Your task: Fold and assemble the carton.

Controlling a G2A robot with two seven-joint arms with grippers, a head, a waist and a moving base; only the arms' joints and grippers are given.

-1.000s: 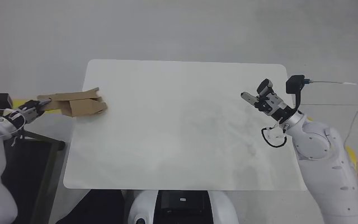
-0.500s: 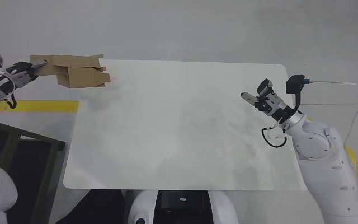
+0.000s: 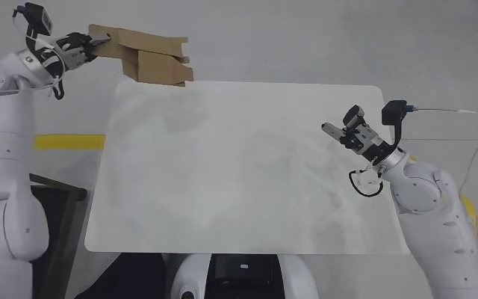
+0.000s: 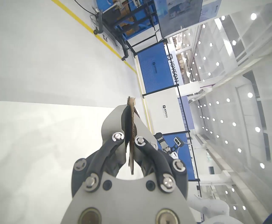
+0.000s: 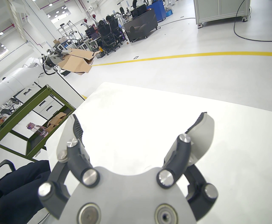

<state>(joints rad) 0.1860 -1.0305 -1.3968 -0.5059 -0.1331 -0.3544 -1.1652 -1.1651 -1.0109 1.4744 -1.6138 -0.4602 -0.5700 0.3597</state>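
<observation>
Gripping flattened carton (image 3: 153,63), left fingers (image 4: 111,124)

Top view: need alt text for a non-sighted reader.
The left gripper holds a flattened carton by one end at the far left corner of the white table. The right gripper hangs open over its right side.

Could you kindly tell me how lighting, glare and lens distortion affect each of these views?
Top view: soft, even light; the brown carton in the left end effector stands out, the table shows faint mottled sheen. Left wrist view: the wide lens bends straight lines in the background; ceiling lamps glare as dots. Right wrist view: the table glares bright behind the open right end effector.
</observation>
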